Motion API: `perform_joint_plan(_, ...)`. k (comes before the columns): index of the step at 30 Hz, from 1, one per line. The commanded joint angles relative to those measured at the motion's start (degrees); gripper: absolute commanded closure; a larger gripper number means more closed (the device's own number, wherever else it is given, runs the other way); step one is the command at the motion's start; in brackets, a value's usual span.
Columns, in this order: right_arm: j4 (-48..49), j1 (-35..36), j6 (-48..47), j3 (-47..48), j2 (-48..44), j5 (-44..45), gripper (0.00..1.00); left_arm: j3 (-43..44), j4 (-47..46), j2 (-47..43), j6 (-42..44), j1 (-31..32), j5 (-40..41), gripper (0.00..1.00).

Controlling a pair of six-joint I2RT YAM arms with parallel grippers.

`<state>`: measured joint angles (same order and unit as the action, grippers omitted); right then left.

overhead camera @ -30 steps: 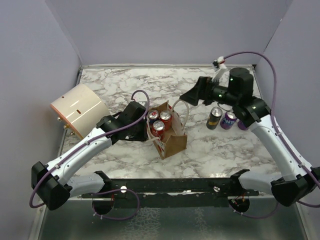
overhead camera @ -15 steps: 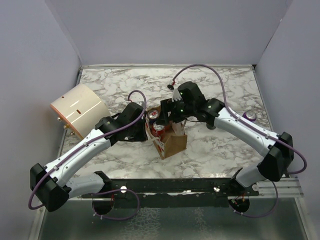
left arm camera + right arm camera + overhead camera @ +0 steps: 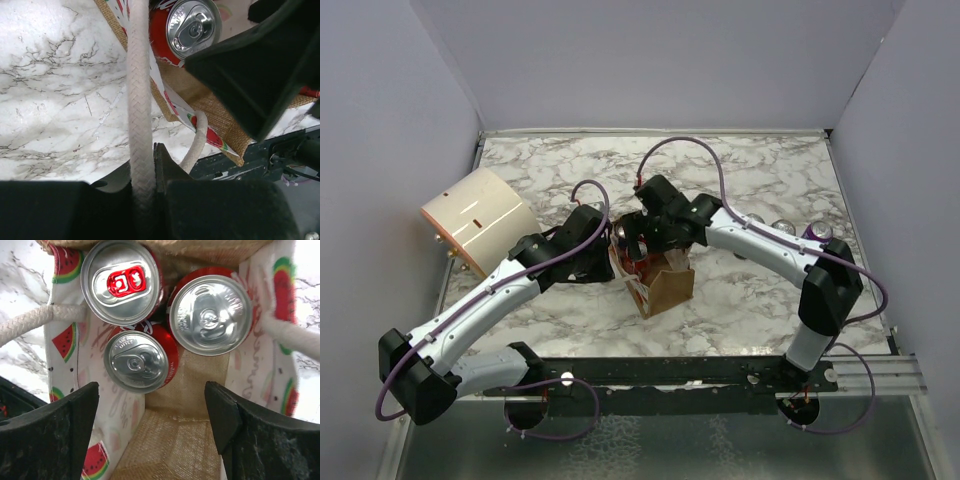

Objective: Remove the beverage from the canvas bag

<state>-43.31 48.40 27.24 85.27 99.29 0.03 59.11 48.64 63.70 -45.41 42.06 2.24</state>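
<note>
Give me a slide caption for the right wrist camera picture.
Open right claw poised above three red cans standing in the watermelon-print canvas bag.

Canvas bag [image 3: 667, 288]: small brown burlap tote, upright on the marble counter [image 3: 770, 290], mouth open upward. In the right wrist view its 2 side panels [image 3: 62, 342] are white, printed with watermelon slices. It has 2 white rope handles; 1 rope handle [image 3: 139, 100] runs taut into the left claw [image 3: 145, 170], pinched between its fingers.

Beverages: 3 red cans stand upright inside, silver tops up, all sealed, packed together at 1 end. Can 1 [image 3: 121, 281] has a red pull tab; can 2 [image 3: 210, 315] and can 3 [image 3: 136, 361] have silver tabs. Bare burlap floor [image 3: 170, 440] shows beside them.
</note>
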Motion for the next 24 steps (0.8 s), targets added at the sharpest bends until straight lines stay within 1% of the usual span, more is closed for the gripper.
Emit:
perform_joint_plan(1,-1.24,4.14,2.84,1.28,2.33,9.30,0.12,-0.52,0.68,-0.83,-0.92,-0.23,0.98,0.90)
perform_joint_plan(5,-1.51,5.07,4.23,2.50,5.11,12.25,0.10,-0.09,1.09,-1.35,-0.77,-0.23,1.44,0.90)
perform_joint_plan(12,-0.44,5.57,3.74,5.20,9.85,11.64,0.10,0.14,1.10,-1.04,-0.57,-0.25,0.78,0.90)
perform_joint_plan(18,0.25,6.17,4.02,5.58,12.88,12.65,0.10,-0.04,1.20,-1.54,-0.07,-0.25,0.71,0.90)
perform_joint_plan(21,-0.47,6.35,4.59,6.03,13.86,14.14,0.11,-0.37,1.54,-1.68,-0.11,-0.23,0.45,0.90)
perform_joint_plan(24,-0.71,6.44,4.66,6.30,14.01,13.59,0.14,-0.63,1.88,-2.26,-0.14,-0.23,0.24,0.90)
